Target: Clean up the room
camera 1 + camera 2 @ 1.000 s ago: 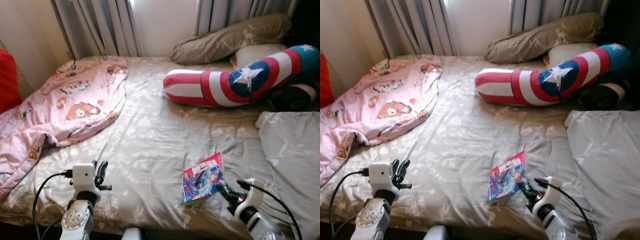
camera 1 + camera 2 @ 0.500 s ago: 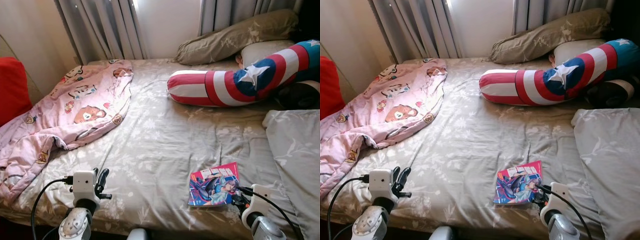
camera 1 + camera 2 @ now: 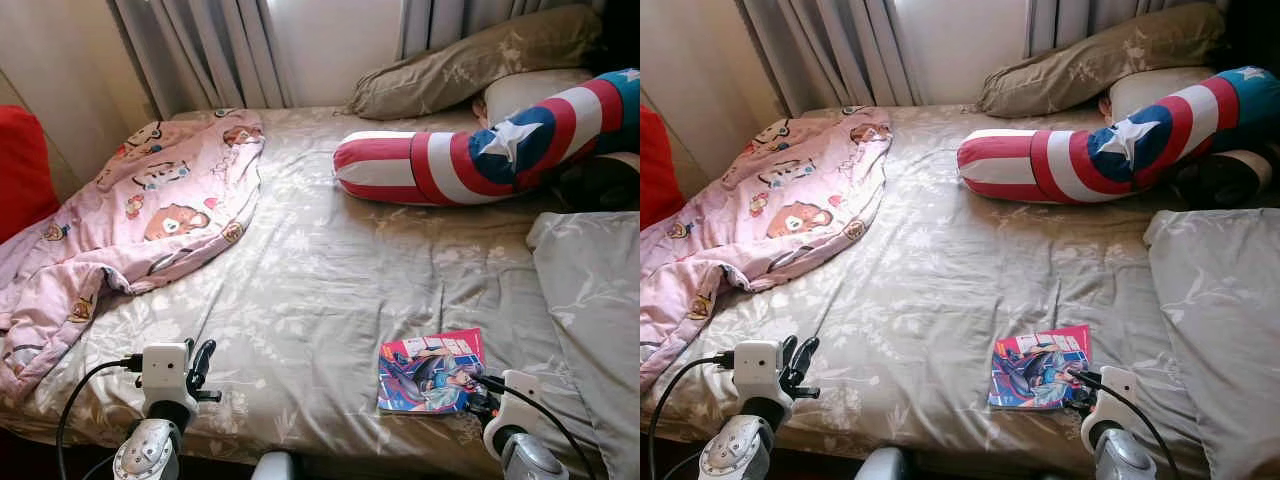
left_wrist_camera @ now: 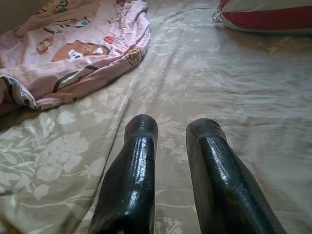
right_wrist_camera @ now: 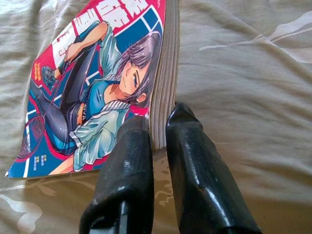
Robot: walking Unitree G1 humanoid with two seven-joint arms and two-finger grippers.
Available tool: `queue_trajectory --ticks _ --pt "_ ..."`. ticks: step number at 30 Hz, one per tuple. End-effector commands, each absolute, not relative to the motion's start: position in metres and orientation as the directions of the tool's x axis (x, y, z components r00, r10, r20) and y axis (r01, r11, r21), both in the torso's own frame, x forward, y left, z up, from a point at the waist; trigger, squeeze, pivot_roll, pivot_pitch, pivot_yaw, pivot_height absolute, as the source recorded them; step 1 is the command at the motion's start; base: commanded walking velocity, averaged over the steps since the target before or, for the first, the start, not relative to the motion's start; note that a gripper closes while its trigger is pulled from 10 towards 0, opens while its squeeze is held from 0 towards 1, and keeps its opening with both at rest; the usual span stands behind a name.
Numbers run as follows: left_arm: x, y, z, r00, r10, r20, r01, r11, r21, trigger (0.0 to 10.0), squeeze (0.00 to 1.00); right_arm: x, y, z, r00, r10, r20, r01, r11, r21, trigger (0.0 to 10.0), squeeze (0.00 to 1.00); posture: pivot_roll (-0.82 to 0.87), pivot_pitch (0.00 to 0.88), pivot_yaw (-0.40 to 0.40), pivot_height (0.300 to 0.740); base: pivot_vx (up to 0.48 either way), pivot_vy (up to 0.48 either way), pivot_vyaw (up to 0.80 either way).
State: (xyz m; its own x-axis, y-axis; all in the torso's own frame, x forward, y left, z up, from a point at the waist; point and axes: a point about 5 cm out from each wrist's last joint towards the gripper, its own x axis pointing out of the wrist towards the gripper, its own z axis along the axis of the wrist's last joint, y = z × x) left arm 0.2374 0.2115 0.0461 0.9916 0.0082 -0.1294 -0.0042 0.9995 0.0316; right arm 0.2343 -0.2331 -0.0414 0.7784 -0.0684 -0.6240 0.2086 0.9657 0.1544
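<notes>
Book (image 3: 431,358) on the bed (image 3: 330,270): our right gripper (image 5: 158,134) pinches its corner, now lowered again. Left gripper (image 4: 171,127), released, hovers beside the blanket (image 3: 130,215), which still lies crumpled; we judge tidying barely begun.

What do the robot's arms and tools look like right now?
Both arms are silver metal with round joints. Each ends in a white boxy wrist block with a black cable looping off it. The left tool and right tool each have two long, glossy black fingers with rounded tips and a fine textured surface.
</notes>
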Motion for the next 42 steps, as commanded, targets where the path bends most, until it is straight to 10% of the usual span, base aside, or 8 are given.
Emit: queue_trajectory --ticks 1,19,20,21,42 --pt "0.237 0.214 0.047 0.990 0.012 -0.140 -0.005 0.999 0.052 10.0 0.00 0.231 -0.233 -0.044 0.767 -0.071 -0.638 0.205 0.969 0.139 10.0 1.00 0.09 0.058 0.095 0.644 0.000 0.000 0.00" --pt "0.240 0.209 0.046 0.989 0.009 -0.145 -0.003 0.999 0.041 10.0 0.00 0.244 -0.254 -0.028 0.797 -0.199 -0.570 0.281 0.958 0.059 10.0 0.98 0.08 0.050 0.094 0.644 0.000 0.000 0.00" --pt "0.240 0.209 0.045 0.989 0.009 -0.147 -0.004 0.999 0.040 10.0 0.00 0.246 -0.253 -0.026 0.806 -0.198 -0.557 0.279 0.958 0.063 10.0 0.75 0.08 0.050 0.094 0.644 0.000 0.000 0.00" --pt "0.241 0.208 0.044 0.989 0.010 -0.150 -0.005 0.999 0.037 10.0 0.00 0.252 -0.250 -0.022 0.831 -0.171 -0.529 0.241 0.968 0.065 10.0 0.00 0.08 0.039 0.090 0.644 0.000 0.000 0.00" --pt "0.251 0.205 -0.008 0.933 0.021 -0.358 -0.027 1.000 -0.012 10.0 0.00 0.247 -0.221 -0.031 0.854 -0.093 -0.512 0.164 0.982 0.095 10.0 0.00 0.03 0.000 0.052 0.719 0.000 0.000 0.00"
